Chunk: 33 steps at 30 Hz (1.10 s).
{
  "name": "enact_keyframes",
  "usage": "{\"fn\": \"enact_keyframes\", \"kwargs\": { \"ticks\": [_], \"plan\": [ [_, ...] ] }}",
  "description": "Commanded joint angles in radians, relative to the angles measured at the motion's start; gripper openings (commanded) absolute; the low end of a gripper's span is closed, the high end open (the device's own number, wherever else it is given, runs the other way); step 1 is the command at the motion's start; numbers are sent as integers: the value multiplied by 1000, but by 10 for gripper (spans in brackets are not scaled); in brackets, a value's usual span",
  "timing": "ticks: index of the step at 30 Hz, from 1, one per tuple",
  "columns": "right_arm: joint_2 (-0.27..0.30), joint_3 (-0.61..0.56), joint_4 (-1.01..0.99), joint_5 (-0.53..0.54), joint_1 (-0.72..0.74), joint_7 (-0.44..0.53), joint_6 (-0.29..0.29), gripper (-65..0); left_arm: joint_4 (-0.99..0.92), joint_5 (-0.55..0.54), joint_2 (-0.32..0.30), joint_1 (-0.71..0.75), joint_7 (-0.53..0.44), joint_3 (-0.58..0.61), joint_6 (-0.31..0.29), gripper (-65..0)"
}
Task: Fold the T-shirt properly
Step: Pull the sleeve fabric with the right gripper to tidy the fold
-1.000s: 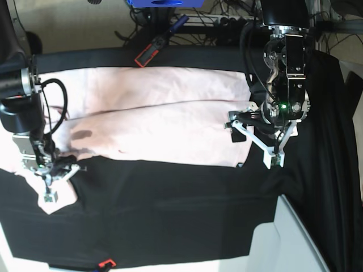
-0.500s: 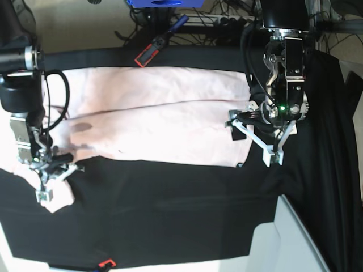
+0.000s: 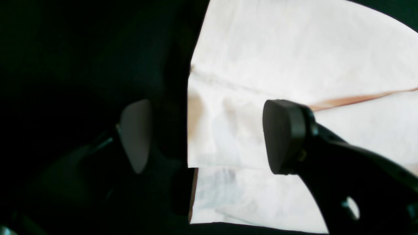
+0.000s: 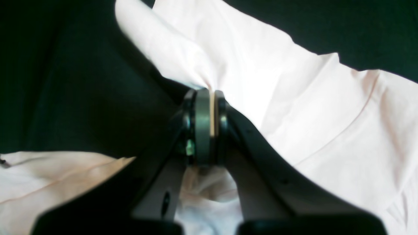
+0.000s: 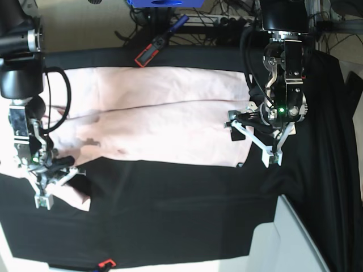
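Looking down from the base camera, we see the T-shirt (image 5: 164,116) spread flat and pale pink across the far half of a black table cloth (image 5: 170,215), its long edges running from one side of the table to the other. The right gripper (image 5: 44,190), on that view's left, is clamped tight on a corner of the shirt; in the right wrist view we find a thin fold of pink cotton (image 4: 228,65) pinched between its two pads (image 4: 202,127), with the fabric bunched and wrinkled just around the grip. Near that gripper, a flap of the shirt lies pulled out over the black cloth toward the near side. The left gripper (image 5: 258,141), on the base view's right, stands with its jaws spread wide at the shirt's opposite end, holding nothing. From the left wrist camera we see one finger (image 3: 135,133) over the dark cloth and the other (image 3: 282,135) over the pink fabric, the shirt's straight edge between them. Beyond the table's far edge lie cables (image 5: 187,22) and a red-and-black tool (image 5: 148,54).
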Motion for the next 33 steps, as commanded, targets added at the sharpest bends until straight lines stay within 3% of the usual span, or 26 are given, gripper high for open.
{"fn": "enact_keyframes", "kwargs": {
  "ticks": [1, 4, 9, 15, 19, 30, 33],
  "plan": [
    [9, 8, 55, 4, 3, 23, 0, -650, 20, -1, -4, -11, -12, -1, -5, -139],
    [0, 86, 186, 4, -68, 3, -3, -650, 20, 7, -5, -10, -14, -1, -5, -139],
    [-43, 191, 345, 4, -128, -173, -5, -650, 20, 4, -5, -13, -14, -1, -5, -139],
    [-64, 237, 482, 4, -212, -267, -7, -650, 16, -1, -5, -14, -14, 2, -8, -139],
    [-121, 324, 543, 4, -257, -354, -7, -650, 15, 7, -5, -14, -14, 2, -8, -139],
    [-227, 433, 632, 1, -353, -445, -7, -650, 13, 8, -5, -14, -14, 7, -8, -139],
    [-261, 470, 664, 1, -383, -471, -30, -650, 12, 8, -5, -14, -14, 7, -8, -139]
  ]
}}
